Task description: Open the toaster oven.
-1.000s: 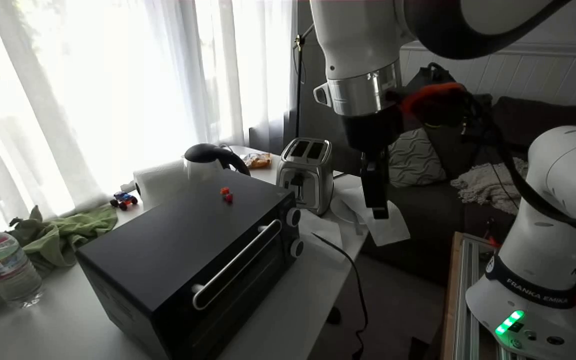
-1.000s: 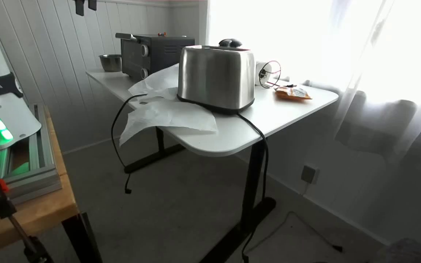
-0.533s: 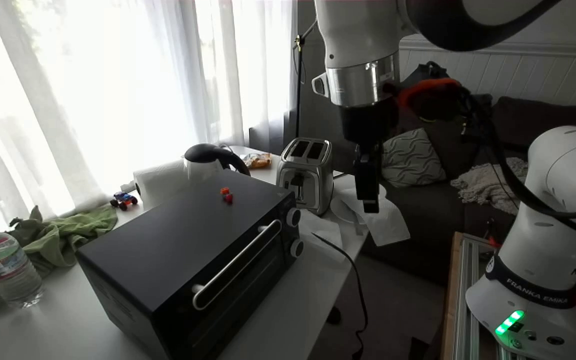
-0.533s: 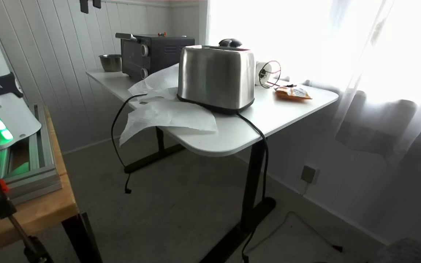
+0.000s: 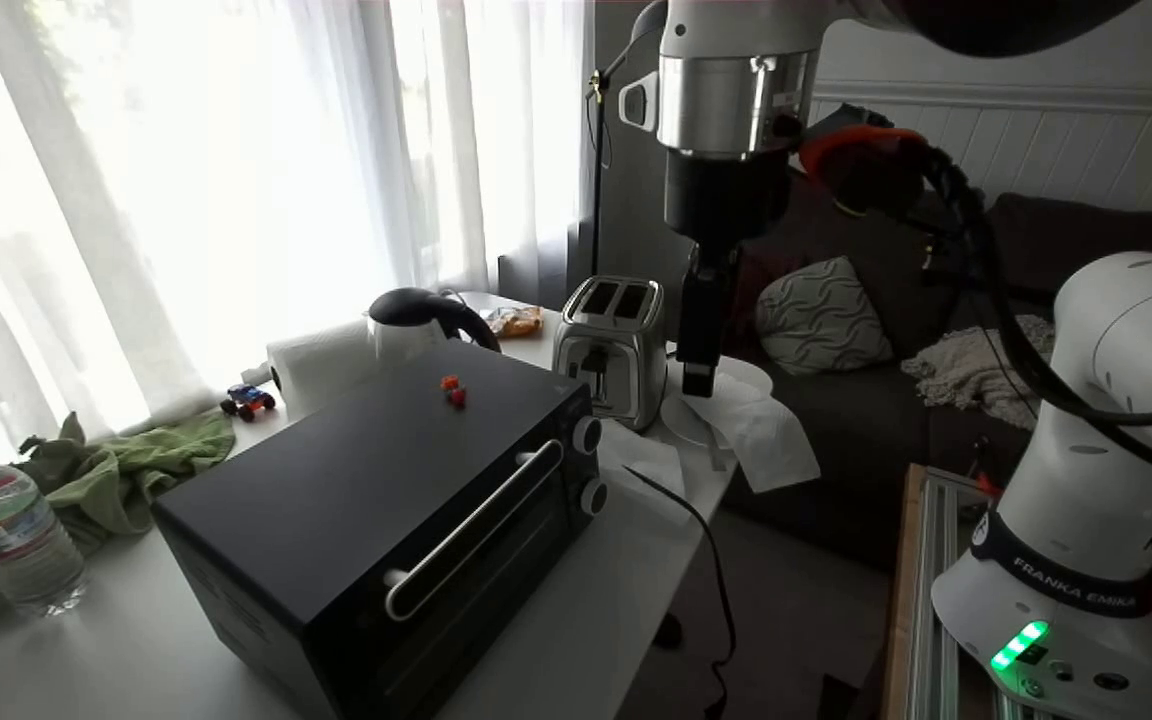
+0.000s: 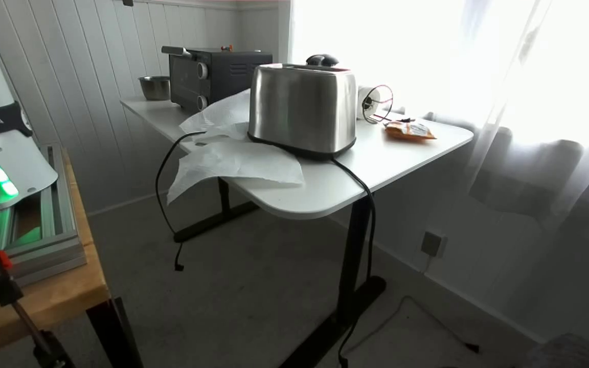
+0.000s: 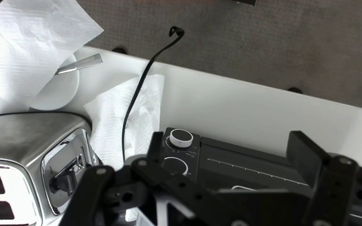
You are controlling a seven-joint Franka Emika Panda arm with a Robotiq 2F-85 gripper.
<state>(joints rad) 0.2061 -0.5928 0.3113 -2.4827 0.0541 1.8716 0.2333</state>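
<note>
- The toaster oven sits on the white table with its door turned toward the robot, and the door looks closed; faced that way, I'd guess, it can swing out where the robot reaches.
- Its silver handle juts out along the upper front, so a pull from above or ahead seems the natural way in.
- The slot toaster stands near the oven's knob end, and a black cord runs over a paper towel and off the table's edge; both look worth steering around.
- The gripper points downward, its fingers spread wide in the wrist view, holding nothing.
- It hangs above the table, apart from the handle and, as far as I can see, touching nothing.
- That wide gap runs roughly along the door, not across the bar, so pinching probably calls for a wrist turn; hooking might not.
</note>
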